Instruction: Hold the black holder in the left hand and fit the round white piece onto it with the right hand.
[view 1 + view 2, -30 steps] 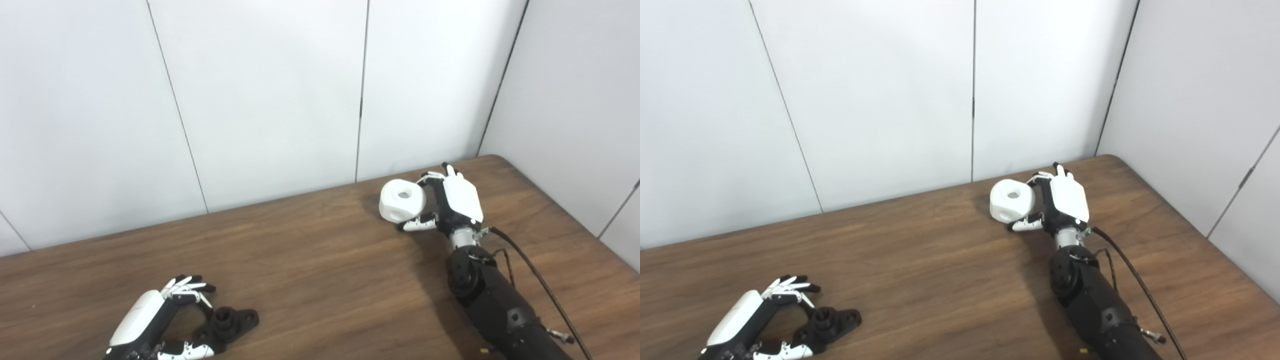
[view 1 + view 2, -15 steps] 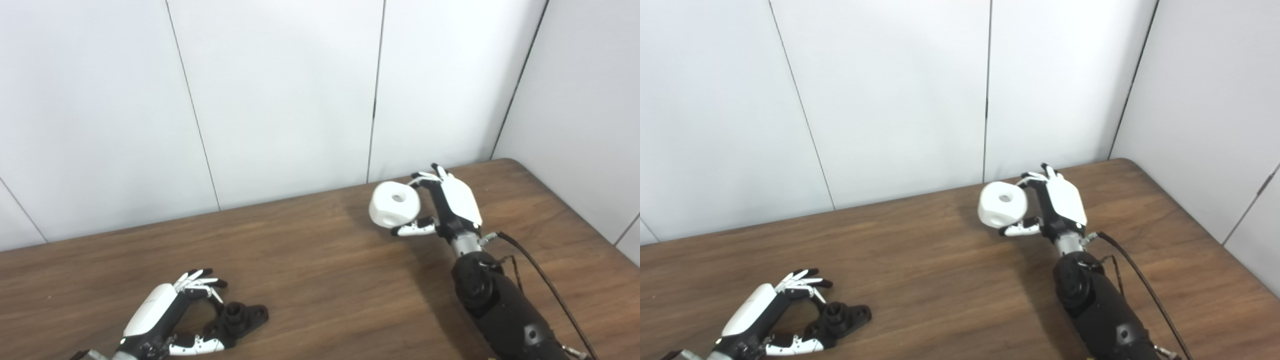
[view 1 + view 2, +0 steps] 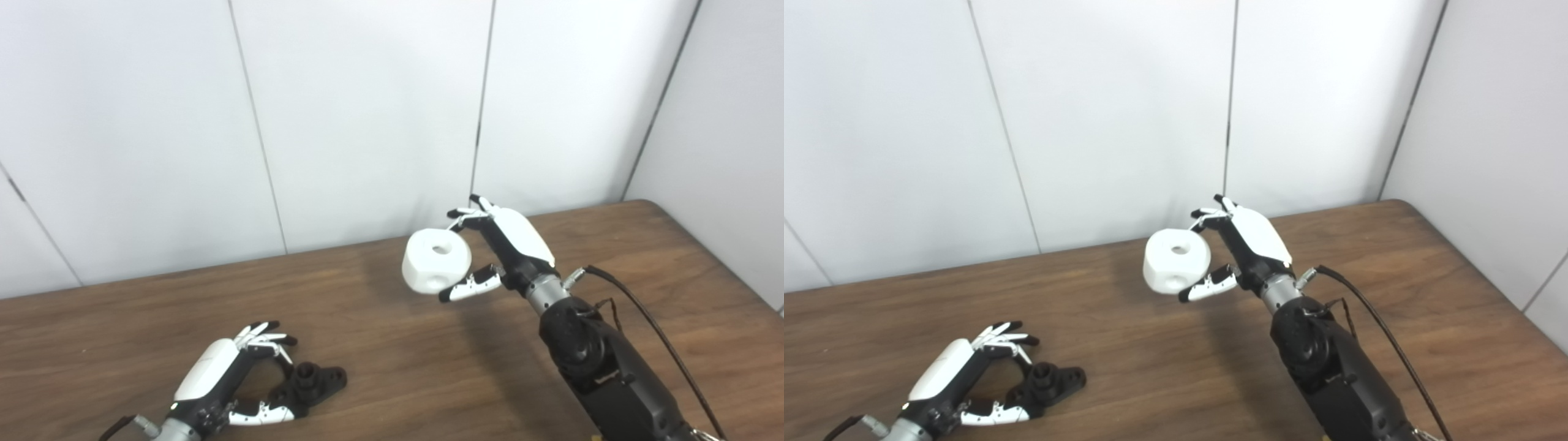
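The black holder [image 3: 311, 383] lies flat on the wooden table [image 3: 392, 343] at the front left, its short post pointing up. My left hand [image 3: 228, 383] is cupped round its left end, fingers arched above and thumb low beside the base, not clenched. My right hand [image 3: 497, 254] is shut on the round white piece [image 3: 436, 267], which has a hole on top and one on its side. It holds the piece in the air above the middle of the table, well to the right of and beyond the holder.
White wall panels [image 3: 367, 122] stand right behind the table's far edge and along its right side. A black cable [image 3: 649, 324] trails from my right wrist over the table's right part.
The camera has turned left, shifting the whole picture right. My right hand has lifted the white piece and carried it left toward the table's middle. The left hand stays at the holder.
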Robot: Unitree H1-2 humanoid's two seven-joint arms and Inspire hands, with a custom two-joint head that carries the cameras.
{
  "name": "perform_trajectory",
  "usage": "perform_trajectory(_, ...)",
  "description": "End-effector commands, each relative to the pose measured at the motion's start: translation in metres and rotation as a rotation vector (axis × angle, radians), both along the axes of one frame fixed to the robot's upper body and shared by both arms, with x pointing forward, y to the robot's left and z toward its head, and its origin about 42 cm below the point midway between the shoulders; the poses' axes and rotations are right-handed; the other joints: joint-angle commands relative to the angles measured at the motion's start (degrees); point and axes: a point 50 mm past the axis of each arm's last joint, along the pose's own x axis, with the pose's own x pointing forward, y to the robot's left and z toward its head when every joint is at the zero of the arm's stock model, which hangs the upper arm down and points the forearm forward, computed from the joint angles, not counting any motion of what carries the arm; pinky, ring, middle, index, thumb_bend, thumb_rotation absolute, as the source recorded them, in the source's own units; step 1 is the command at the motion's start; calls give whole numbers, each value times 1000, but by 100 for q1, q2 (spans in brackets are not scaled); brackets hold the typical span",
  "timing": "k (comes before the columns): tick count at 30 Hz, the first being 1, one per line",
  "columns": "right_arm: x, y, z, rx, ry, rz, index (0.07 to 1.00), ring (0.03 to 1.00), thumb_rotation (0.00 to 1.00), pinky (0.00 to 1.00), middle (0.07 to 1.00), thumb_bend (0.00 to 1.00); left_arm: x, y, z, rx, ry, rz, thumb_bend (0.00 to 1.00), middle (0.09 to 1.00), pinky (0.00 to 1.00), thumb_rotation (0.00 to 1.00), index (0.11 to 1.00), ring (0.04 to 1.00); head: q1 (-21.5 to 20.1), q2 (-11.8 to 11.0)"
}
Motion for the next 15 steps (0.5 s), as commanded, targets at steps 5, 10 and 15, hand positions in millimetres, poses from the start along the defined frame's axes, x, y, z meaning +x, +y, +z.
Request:
perform_trajectory(5, -6, 28, 30, 2, -31, 150, 484, 978, 154, 1000, 831, 519, 0, -18, -1, 36, 9, -31, 522, 807, 1000, 50, 482, 961, 121, 49)
perform_trajectory(10, -12, 49, 32, -10, 0, 234, 484, 973, 154, 1000, 826, 519, -1, -25, -3, 43, 16, -33, 522, 812, 1000, 50, 483, 965, 306, 79)
perform_trajectory(15, -14, 65, 30, -19, 17, 277, 484, 965, 155, 1000, 818, 520, -2, -32, -5, 51, 22, -33, 523, 813, 1000, 49, 483, 968, 423, 94)
